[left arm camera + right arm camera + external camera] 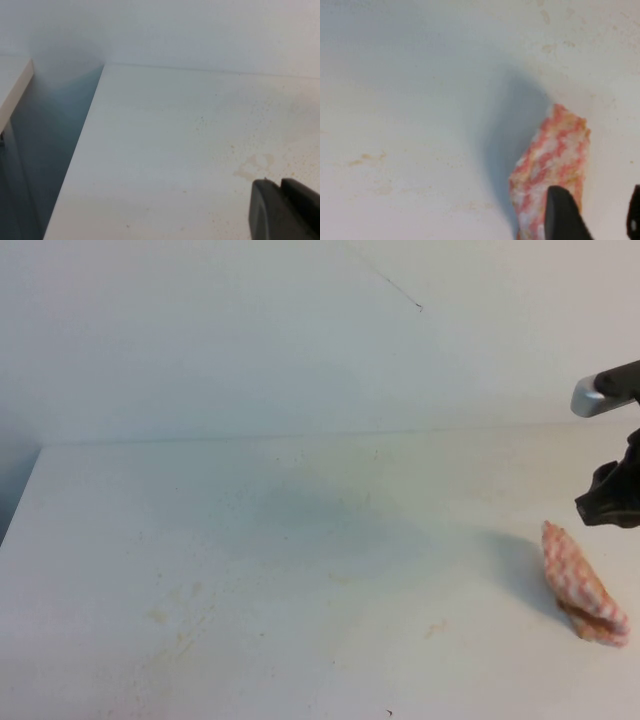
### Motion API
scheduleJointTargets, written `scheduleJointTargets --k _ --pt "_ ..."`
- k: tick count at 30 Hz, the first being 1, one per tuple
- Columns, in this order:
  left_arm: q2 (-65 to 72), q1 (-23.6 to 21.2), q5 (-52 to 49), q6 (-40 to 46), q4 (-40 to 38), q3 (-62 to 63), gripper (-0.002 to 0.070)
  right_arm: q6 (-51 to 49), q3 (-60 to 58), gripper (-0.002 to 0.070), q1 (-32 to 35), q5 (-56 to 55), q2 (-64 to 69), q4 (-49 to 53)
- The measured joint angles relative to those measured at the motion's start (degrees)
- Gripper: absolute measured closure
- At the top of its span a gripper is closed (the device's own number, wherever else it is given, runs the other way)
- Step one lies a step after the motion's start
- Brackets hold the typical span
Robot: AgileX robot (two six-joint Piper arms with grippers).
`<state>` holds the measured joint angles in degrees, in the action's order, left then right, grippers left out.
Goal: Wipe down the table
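Right wrist view: the right gripper (pixel 596 192) hangs just above the crumpled pink-and-white cloth (pixel 552 155) on the counter (pixel 300 570), at its right side, jaws wide and empty; the left gripper (pixel 282 207) hovers over stained counter, jaws together.

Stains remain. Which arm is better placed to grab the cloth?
Right: the right gripper, open, hangs over the cloth; the left gripper is far off, toward the table's left side.

You see one pink-and-white cloth (pixel 585 585) just beneath the right gripper (pixel 594 215), and one table (pixel 300 570) under both. You count two grippers: that one and the left gripper (pixel 282 210), also over the table.
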<state>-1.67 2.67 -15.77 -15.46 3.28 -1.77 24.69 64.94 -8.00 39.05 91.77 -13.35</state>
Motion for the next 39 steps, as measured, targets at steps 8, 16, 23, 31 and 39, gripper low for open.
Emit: scheduleJointTargets --k 8,16,23,31,39 --pt "0.0 0.0 0.0 0.0 0.0 0.0 0.0675 0.86 0.0 0.0556 0.0 1.52 -3.5 -0.75" --pt "0.0 0.0 0.0 0.0 0.0 0.0 0.0675 0.89 0.0 0.0671 0.0 1.61 -18.76 -0.9" --pt "0.0 0.0 0.0 0.0 0.0 0.0 0.0675 -0.2 -3.1 0.0675 0.0 -0.59 -33.48 -0.52" --pt "0.0 0.0 0.0 0.0 0.0 0.0 0.0675 -6.09 -18.8 0.0676 0.0 -8.43 -52.69 2.07" --pt "0.11 0.0 0.0 0.0 0.0 0.0 0.0675 -8.72 -35.63 0.0676 0.0 -17.62 -66.94 3.89"
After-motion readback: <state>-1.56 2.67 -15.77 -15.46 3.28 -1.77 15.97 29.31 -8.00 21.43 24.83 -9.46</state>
